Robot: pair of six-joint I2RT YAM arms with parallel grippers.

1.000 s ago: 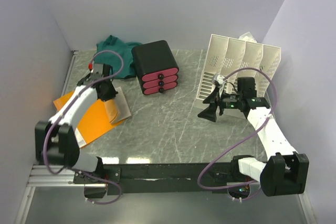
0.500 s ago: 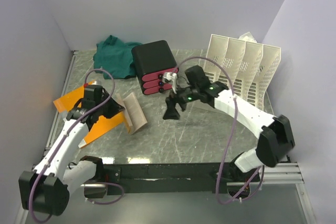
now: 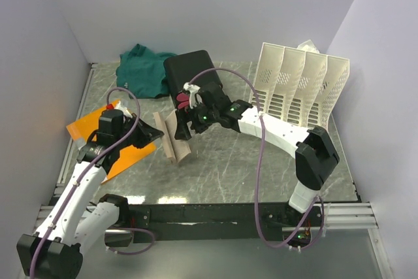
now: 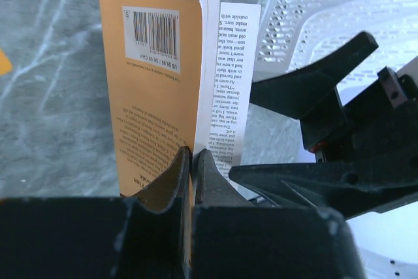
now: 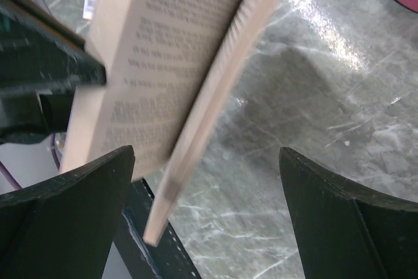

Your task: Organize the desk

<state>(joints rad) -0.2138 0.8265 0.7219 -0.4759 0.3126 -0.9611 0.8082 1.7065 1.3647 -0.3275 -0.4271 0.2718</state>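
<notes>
Handover setup: left hand (image 4: 191, 161) pinches book (image 4: 157, 76) cover, holding it above bench (image 3: 261, 168) so spread right hand (image 5: 206, 161) can straddle the pages

Left tool (image 4: 191, 156) pinched closed; right tool (image 5: 206, 155) spread wide beside it.

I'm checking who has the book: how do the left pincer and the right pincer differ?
The left pincer is shut, pinching the book by its orange cover; the right pincer stands wide open, gripping nothing. Seen from above, the left pincer is left of the book, the right pincer right of it. Both are black and two-fingered, and the book sits between the right pincer's fingers.
</notes>
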